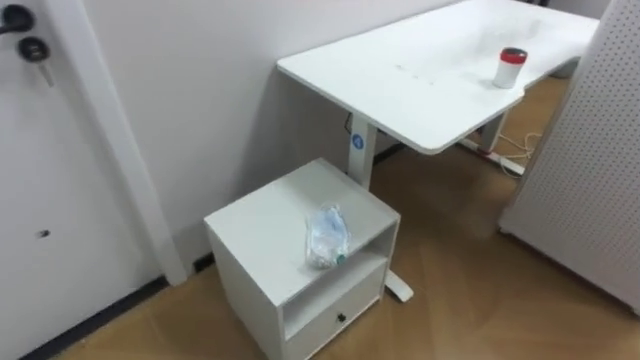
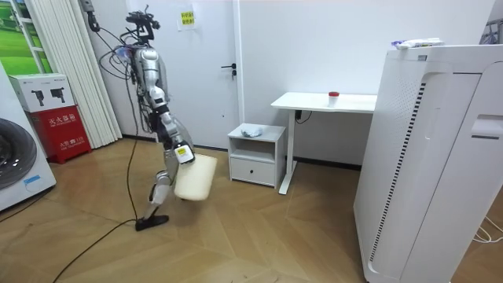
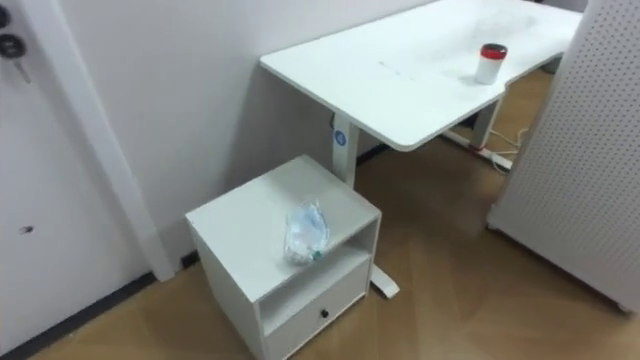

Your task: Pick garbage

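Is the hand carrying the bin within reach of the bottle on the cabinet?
Probably not: the bottle lies unobstructed on the cabinet, but the hand with the bin hangs well short of it.

Robot on wooden floor (image 2: 275, 236), right hand (image 2: 181, 154) hanging low, pale bin (image 2: 196, 179) just beneath it, white cabinet (image 2: 256, 154) ahead of it, desk (image 2: 330, 102) farther beyond.

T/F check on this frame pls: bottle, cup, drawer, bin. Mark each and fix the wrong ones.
1. A crumpled plastic bottle lies on top of the white cabinet. True.
2. The red-lidded cup stands on the cabinet. False: it stands on the white desk.
3. The cabinet's drawer is pulled open. False: it is shut, under an open shelf.
4. In the room view the robot stands apart from the cabinet with a pale bin at its side. True.
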Tool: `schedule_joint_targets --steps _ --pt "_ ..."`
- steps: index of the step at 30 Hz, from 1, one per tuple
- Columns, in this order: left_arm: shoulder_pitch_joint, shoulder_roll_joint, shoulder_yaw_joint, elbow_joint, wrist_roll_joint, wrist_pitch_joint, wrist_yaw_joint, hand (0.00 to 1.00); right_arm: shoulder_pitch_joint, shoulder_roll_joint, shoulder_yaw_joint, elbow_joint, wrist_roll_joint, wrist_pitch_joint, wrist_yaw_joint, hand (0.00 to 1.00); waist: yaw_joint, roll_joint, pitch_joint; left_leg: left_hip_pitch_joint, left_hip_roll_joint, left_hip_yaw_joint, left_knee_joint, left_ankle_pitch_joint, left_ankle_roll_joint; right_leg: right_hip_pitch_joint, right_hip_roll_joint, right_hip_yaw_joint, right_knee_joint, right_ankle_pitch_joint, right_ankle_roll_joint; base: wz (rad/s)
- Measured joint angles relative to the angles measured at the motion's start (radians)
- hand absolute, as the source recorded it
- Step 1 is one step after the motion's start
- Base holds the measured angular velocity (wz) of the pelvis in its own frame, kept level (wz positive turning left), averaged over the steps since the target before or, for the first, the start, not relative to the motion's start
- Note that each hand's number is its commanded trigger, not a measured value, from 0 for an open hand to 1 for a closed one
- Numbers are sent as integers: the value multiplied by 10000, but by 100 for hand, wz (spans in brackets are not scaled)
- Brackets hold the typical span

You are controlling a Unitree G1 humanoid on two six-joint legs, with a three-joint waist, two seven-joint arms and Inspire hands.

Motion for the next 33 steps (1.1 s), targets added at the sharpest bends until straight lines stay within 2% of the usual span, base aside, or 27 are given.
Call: schedule_joint_targets --steps 1,2,3,4,5,6,7,8,9,10,11,12,13,14,15,16,17,18,19,21,23,26,27,29,30,31,33 --pt "-156 32 -62 25 -65 -39 85 0 -29 13 -1 -13 3 14 -65 100 12 -125 64 244 -197 73 159 -356 122 -331 -275 -247 1187 -57 221 -3" --pt "-232 46 -63 27 -121 -61 134 0 -62 14 -8 -11 8 12 -119 100 28 -139 67 370 -292 134 202 -489 202 -497 -419 -314 1835 5 337 -5" --pt "-391 56 -75 22 -187 -117 211 0 -173 -19 -9 -62 10 -34 -224 100 125 -186 87 592 -399 250 341 -759 301 -977 -702 -473 3151 353 789 -14" --pt "-582 67 -100 25 -218 -130 300 0 -302 -34 19 -90 2 -157 -251 100 182 -182 91 819 -434 339 394 -964 390 -1382 -883 -621 4263 1012 795 -16" --pt "-669 69 -102 22 -247 -155 383 0 -341 -27 14 -98 1 -207 -251 100 217 -150 96 960 -435 337 375 -1057 413 -1528 -900 -733 4650 1463 753 -13" --pt "-865 124 -308 -4 -354 -227 586 0 -363 6 70 -248 -8 -262 -250 100 214 -19 135 1241 -391 273 268 -1198 445 -1842 -929 -858 5304 2468 719 -7" --pt "-994 176 -328 -125 -388 -308 785 0 -400 95 75 -434 -105 -317 -211 100 222 5 130 1497 -378 192 11 -1283 447 -2236 -1023 -971 5825 3097 668 -11" --pt "-1034 193 -319 -232 -393 -337 904 0 -458 130 82 -485 -194 -367 -174 100 231 75 94 1614 -376 180 -140 -1310 432 -2499 -1086 -1061 6048 3026 648 -18" --pt "-1122 193 -331 -405 -481 -410 1106 0 -586 144 245 -568 -210 -449 -97 100 249 109 172 1881 -287 175 -420 -1308 423 -3078 -1092 -1231 6276 2609 539 -19" --pt "-1254 191 -481 -432 -669 -499 1259 0 -631 143 372 -734 -203 -477 -95 100 249 250 231 2141 -95 164 -639 -1298 408 -3559 -953 -1409 6082 2154 486 -17" --pt "-1278 190 -635 -534 -930 -583 1329 0 -636 144 410 -825 -198 -528 -94 100 215 371 207 2351 77 146 -883 -1298 397 -4002 -779 -1497 5422 1882 432 -8" --pt "-1281 186 -678 -622 -983 -623 1341 0 -637 144 410 -894 -198 -577 -87 100 182 415 209 2447 145 116 -981 -1297 374 -4173 -700 -1520 4918 1826 424 0" --pt "-1304 170 -691 -715 -1133 -734 1385 0 -644 153 410 -1040 -204 -640 -67 100 83 450 218 2636 209 19 -1182 -1298 337 -4332 -582 -1513 3688 1788 415 9" --pt "-1312 152 -693 -726 -1209 -796 1421 0 -642 163 413 -1095 -205 -658 -59 100 22 466 217 2733 238 -24 -1286 -1305 321 -4338 -509 -1473 3014 1789 411 20" --pt "-1335 128 -765 -785 -1320 -852 1447 0 -611 185 416 -1144 -199 -744 -51 100 -85 519 208 2886 299 -116 -1469 -1318 268 -4286 -404 -1493 1648 1895 370 20" --pt "-1371 123 -851 -889 -1338 -880 1460 0 -600 210 420 -1136 -199 -883 1 100 -133 521 202 3048 313 -196 -1622 -1334 206 -4252 -342 -1496 388 2226 370 21" --pt "-1380 109 -885 -957 -1345 -917 1476 0 -599 211 425 -1136 -199 -943 18 100 -166 551 210 3101 326 -260 -1655 -1354 169 -4270 -299 -1492 -21 2608 421 22" --pt "-1377 103 -959 -1082 -1350 -1040 1504 0 -563 240 453 -1135 -191 -1052 18 100 -241 584 168 3198 362 -320 -1720 -1405 77 -4222 -158 -1476 -505 3441 319 11" --pt "-1378 78 -976 -1226 -1340 -1107 1525 0 -565 241 540 -1117 -202 -1150 7 100 -225 668 73 3203 461 -383 -1729 -1444 -11 -4139 -13 -1553 -557 3624 384 8" --pt "-1404 78 -988 -1640 -1327 -1271 1650 0 -725 208 726 -1065 -290 -1343 -24 100 -255 822 149 3138 519 -532 -1705 -1382 -140 -4102 71 -1572 -687 3642 350 -5" --pt "-1478 76 -988 -1973 -1320 -1545 1917 0 -911 160 865 -792 -328 -1491 1 100 -288 925 146 3150 560 -532 -1892 -1329 -228 -4125 134 -1522 -798 3629 328 -3" --pt "-2266 78 -1085 -2147 -1331 -1874 2514 0 -1478 190 1334 -521 -381 -1618 73 100 -326 880 188 2845 602 -503 -2081 -1277 -307 -4541 169 -1542 -764 3600 284 -2" --pt "-2699 43 -1106 -2067 -1322 -2004 2687 0 -1765 205 1510 -322 -462 -1654 134 100 -354 859 211 2646 590 -504 -2077 -1277 -307 -4775 210 -1529 -728 3596 270 -6" --pt "-3244 15 -1133 -1920 -1327 -2178 2933 0 -2147 245 1647 -159 -733 -1683 139 100 -485 843 257 2288 597 -495 -1748 -1279 -311 -4960 148 -1467 -732 3618 236 0" --pt "-3542 26 -1133 -1754 -1340 -2315 3159 0 -2340 254 1851 -48 -735 -1705 136 100 -586 870 296 2085 612 -458 -1517 -1279 -312 -4956 131 -1444 -829 3619 235 5" --pt "-3860 38 -1142 -1574 -1348 -2443 3417 0 -2501 255 2036 -7 -776 -1705 117 100 -688 894 389 1901 612 -443 -1408 -1279 -311 -5076 154 -1378 -813 3623 237 5" --pt "-4298 89 -1167 -1487 -1352 -2526 3768 0 -2724 264 2229 -9 -813 -1717 90 100 -791 925 482 1528 584 -426 -1408 -1280 -311 -5571 145 -1476 -681 3630 243 0"
